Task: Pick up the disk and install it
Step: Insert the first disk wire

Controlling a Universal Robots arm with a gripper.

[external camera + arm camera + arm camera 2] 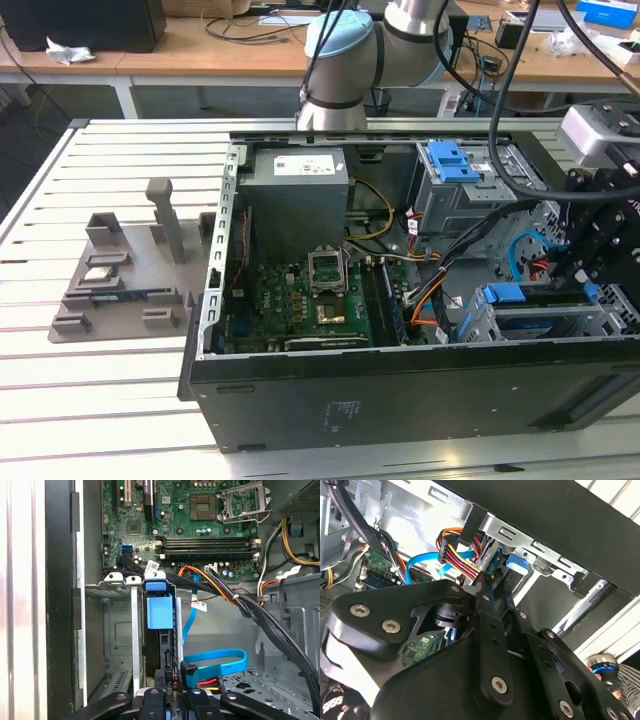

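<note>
An open black computer case (400, 390) lies on its side on a white slatted surface (110, 400), its green circuit board (300, 310) exposed. At the exterior view's right, the black tool (600, 250) reaches into the case's corner, over a grey metal cage (480, 320). The disk (159, 630) stands on edge in that cage, its blue bracket (160, 611) showing in the first wrist view, with the tool (170, 700) right at its end. Whether the tool is clamped on the disk or apart, I cannot tell. The risk, as I judge it: the loose blue cable (215, 661) and wire bundle (225, 592) lie close beside the disk and could snag or get pinched, or a tilted disk could jam in the cage.
</note>
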